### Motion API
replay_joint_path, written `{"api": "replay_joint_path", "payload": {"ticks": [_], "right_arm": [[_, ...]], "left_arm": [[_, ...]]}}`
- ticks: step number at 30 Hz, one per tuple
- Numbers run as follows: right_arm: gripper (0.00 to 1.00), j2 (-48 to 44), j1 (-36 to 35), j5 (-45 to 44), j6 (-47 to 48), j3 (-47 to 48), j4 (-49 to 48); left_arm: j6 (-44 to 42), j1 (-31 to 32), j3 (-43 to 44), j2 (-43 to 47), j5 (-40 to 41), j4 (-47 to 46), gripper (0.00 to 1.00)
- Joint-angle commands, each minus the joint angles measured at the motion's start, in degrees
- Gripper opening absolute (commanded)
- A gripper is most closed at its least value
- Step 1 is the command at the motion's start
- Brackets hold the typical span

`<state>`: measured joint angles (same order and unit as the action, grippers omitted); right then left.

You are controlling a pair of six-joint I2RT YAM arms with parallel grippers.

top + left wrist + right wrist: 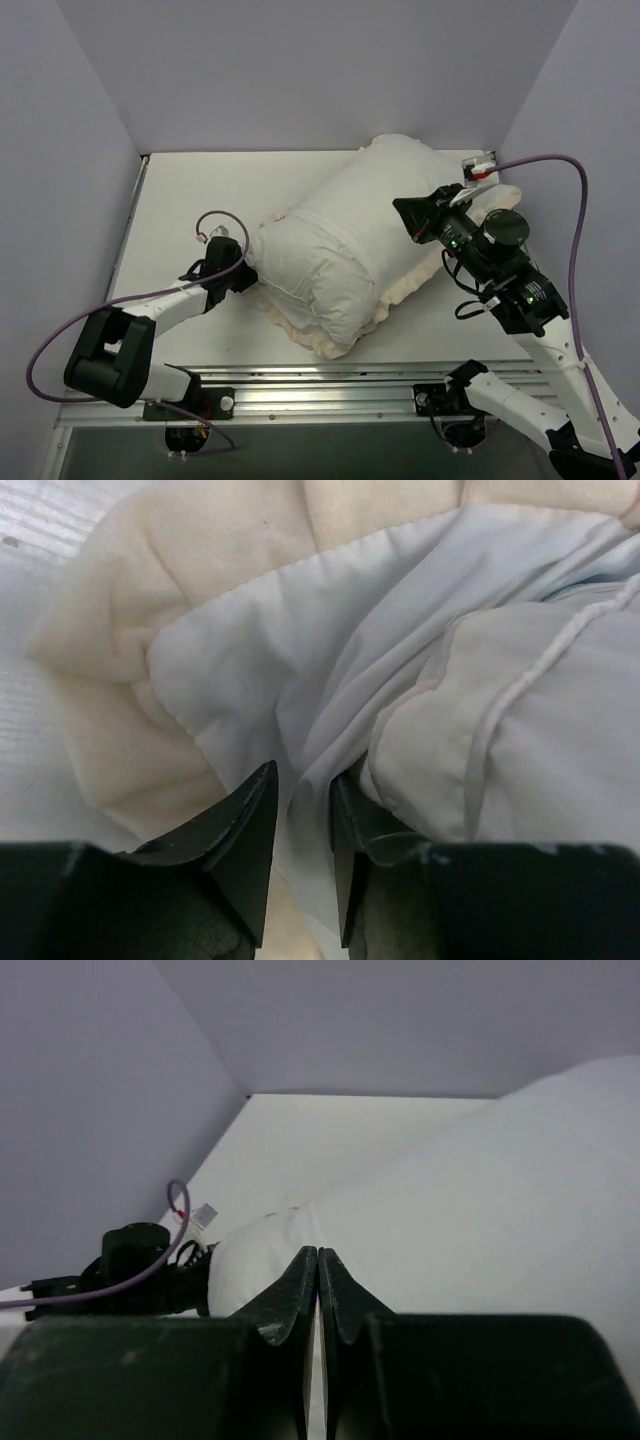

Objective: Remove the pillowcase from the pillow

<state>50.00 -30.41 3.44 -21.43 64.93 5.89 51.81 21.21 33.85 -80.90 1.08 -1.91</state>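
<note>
Nearest, the left tool (300,775) sits at the bundle's near-left corner, parted around a pale fold of the pillowcase (120,650) just beside its cream frill, with the piped edge of the pillow (520,740) to its right. From there the pillow's long axis runs diagonally across the counter (190,190) toward the far right, with frill showing under its near end and right flank. Farther on, the right tool (414,228), pressed shut on nothing, is poised at the pillow's right side, so I judge that the left arm should draw the cover near-left along that axis.
</note>
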Motion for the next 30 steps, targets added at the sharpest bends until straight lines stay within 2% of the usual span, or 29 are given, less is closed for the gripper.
{"api": "replay_joint_path", "payload": {"ticks": [1, 2, 4, 5, 7, 8, 10, 11, 12, 15, 18, 21, 23, 26, 27, 29, 30], "right_arm": [[0.0, 1.15, -0.08, 11.66, 1.31, -1.2, -5.36], [0.0, 2.55, -0.17, 12.46, 1.22, -1.81, -5.28], [0.0, 4.31, -0.17, 11.34, 1.57, -2.0, -3.79], [0.03, 5.88, -0.26, 10.19, 2.18, -2.34, -1.34], [0.13, 6.95, -0.43, 9.04, 3.06, -3.75, -0.18], [0.24, 7.3, -0.52, 8.08, 3.15, -5.49, 0.34], [0.32, 7.31, -0.61, 6.76, 2.98, -7.61, 0.18], [0.37, 7.13, -0.79, 5.36, 2.71, -8.67, 0.09], [0.38, 7.22, -0.79, 4.48, 2.36, -10.5, -0.09], [0.46, 8.71, -0.96, 3.15, 2.36, -12.89, -0.79], [0.52, 11.69, -1.49, 3.24, 2.45, -15.17, -2.63], [0.57, 14.42, -2.19, 3.33, 2.01, -16.32, -5.36], [0.59, 16.35, -2.37, 3.24, 1.13, -16.76, -8.96], [0.64, 19.59, -2.98, 3.94, -0.27, -16.5, -12.74], [0.65, 20.66, -3.25, 4.03, -0.63, -16.41, -13.62], [0.69, 23.73, -4.91, 3.42, -0.8, -15.62, -15.82], [0.7, 24.7, -5.61, 2.89, -0.72, -15.18, -16.34]], "left_arm": [[-0.92, -0.73, -0.01, 6.52, 1.56, -7.11, 0.36], [-0.84, -0.65, 0.43, 7.77, 0.95, -7.92, 0.38], [-1.45, -0.56, 2.18, 11.53, 0.33, -8.46, 0.52], [-1.89, -0.56, 2.89, 12.78, 0.24, -7.94, 0.59], [-3.38, -0.64, 4.55, 16.19, -0.03, -4.62, 0.75], [-3.82, -0.73, 6.13, 17.17, -0.03, -3.11, 0.78], [-4.61, -0.82, 7.11, 20.94, 0.41, 0.92, 0.9], [-4.61, -0.91, 7.37, 22.18, 0.67, 1.99, 0.93], [-4.27, -0.91, 8.07, 23.58, 1.11, 7.31, 0.96], [-3.56, -1.0, 10.79, 27.81, 2.69, 15.42, 0.94], [-3.91, -0.91, 13.17, 30.45, 4.28, 29.02, 0.94], [-4.17, -0.73, 13.44, 33.69, 1.83, 34.76, 0.94], [-2.43, 0.22, 12.48, 35.11, -3.24, 35.49, 0.94], [1.17, 4.26, 8.88, 37.13, -6.26, 32.95, 0.94], [3.88, 9.32, 8.0, 37.39, -4.88, 30.33, 0.94], [7.58, 15.06, 5.98, 37.22, -1.63, 27.59, 0.94], [8.39, 20.31, 5.45, 36.09, 2.31, 24.01, 0.94]]}}
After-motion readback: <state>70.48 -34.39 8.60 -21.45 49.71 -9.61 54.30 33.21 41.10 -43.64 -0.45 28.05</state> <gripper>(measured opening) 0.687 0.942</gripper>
